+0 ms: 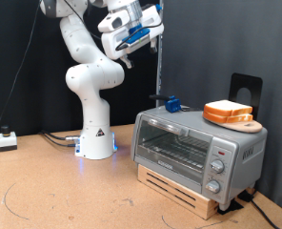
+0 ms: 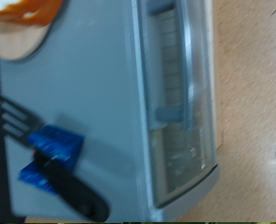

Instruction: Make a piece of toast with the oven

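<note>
While the gripper (image 1: 158,36) hangs high, seemingly empty, boxy oven (image 1: 193,143) stays shut.

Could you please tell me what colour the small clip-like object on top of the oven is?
Blue, with a black part; the clip on the oven shows best in the wrist view.

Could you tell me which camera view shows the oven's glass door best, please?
The exterior view: the oven faces the camera there, so its closed glass door, bar handle and wire rack show clearly. The wrist view looks down on the oven's top and shows the door only foreshortened and blurred.
</note>
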Robot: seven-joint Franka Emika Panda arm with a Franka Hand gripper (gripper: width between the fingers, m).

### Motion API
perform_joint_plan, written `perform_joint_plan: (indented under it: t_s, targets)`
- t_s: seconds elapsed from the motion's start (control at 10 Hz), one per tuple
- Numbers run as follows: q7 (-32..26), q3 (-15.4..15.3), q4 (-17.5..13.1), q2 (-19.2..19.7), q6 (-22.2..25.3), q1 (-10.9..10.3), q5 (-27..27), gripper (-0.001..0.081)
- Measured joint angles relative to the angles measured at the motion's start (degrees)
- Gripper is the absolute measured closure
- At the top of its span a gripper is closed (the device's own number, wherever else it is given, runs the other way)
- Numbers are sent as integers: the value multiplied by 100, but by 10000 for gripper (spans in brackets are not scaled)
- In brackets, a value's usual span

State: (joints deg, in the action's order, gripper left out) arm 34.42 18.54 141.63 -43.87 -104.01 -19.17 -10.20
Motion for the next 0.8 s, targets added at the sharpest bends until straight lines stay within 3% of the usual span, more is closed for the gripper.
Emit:
perform_joint_plan:
  t_s: [0.3, 0.8]
  targets:
    - [-1, 35, 327, 254, -696, 83, 186, -3]
    - [-359, 148, 410, 361, -594, 63, 72, -3]
